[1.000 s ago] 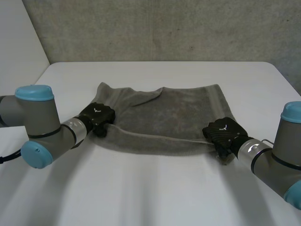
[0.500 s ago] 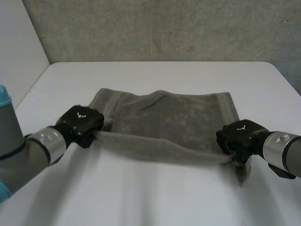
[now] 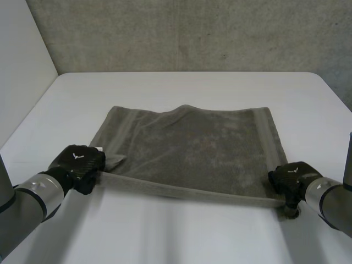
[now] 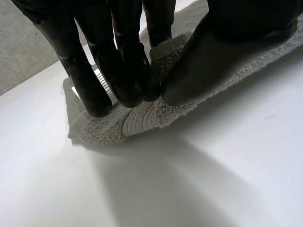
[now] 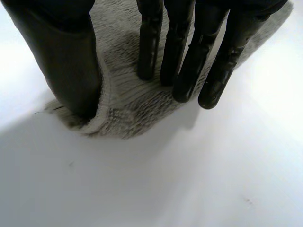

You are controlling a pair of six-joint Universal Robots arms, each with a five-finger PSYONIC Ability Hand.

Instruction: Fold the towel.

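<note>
Towel (image 3: pixel 192 148) judged soft, limp, light; near edge sags between holds; left hand (image 3: pixel 80 162) and right hand (image 3: pixel 294 179) each pinch a near corner; corners suit.

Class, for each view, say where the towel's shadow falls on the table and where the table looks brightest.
Head view: a soft shadow lies on the table under the towel's raised near edge; the far side is brighter. Left wrist view: a dark shadow spreads below the corner pinched by the left hand. Right wrist view: shadow lies beneath the right hand's corner, with bright table beside its fingers.
</note>
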